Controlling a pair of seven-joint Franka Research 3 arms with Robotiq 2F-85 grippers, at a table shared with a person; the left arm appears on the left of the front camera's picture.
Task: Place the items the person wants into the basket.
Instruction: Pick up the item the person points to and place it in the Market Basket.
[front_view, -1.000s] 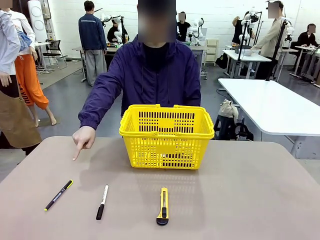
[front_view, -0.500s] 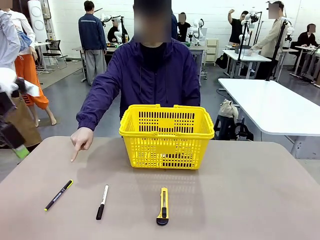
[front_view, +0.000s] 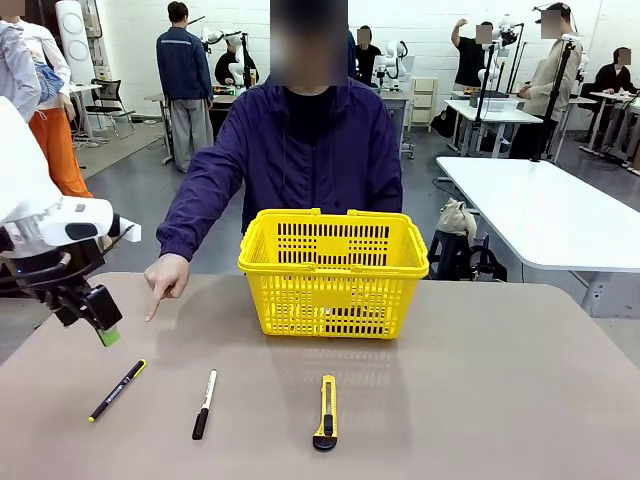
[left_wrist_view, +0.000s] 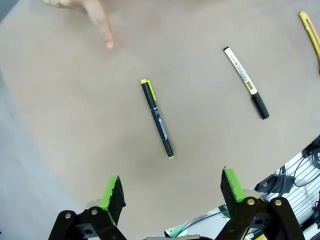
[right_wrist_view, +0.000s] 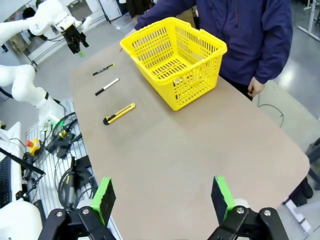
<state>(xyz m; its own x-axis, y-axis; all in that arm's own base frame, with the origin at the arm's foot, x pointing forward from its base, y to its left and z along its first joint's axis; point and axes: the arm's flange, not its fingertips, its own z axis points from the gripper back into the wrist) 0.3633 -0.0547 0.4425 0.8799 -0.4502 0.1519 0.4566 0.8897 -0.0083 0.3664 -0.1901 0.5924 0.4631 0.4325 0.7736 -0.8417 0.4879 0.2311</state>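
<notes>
Step in hand, as judged: reach for the pen (front_view: 117, 390), the item nearest the person's hand (front_view: 166, 278), whose finger pointed down at the bench (front_view: 480, 380) at 1 o'clock from it.

The pen lay flat at 8 o'clock from the basket (front_view: 330, 300) and well apart from it. The white marker (front_view: 204, 404) lay at 3 o'clock from the pen, with the utility knife (front_view: 326, 412) beyond.

Left gripper (front_view: 107, 335) hung above the bench at 12 o'clock from the pen, jaws spread wide, empty and touching nothing.

Wrist view: the pen (left_wrist_view: 157, 119) ran roughly 11-to-5, so the jaws already lay across the barrel.

- Centre over mid-barrel.
- Descend until the pads nearly meet the bench, since the pen is slim.
- Close gently and keep clear of the pointing finger.

Right gripper (right_wrist_view: 162, 192) hung over the bench, equally wide and empty.
</notes>
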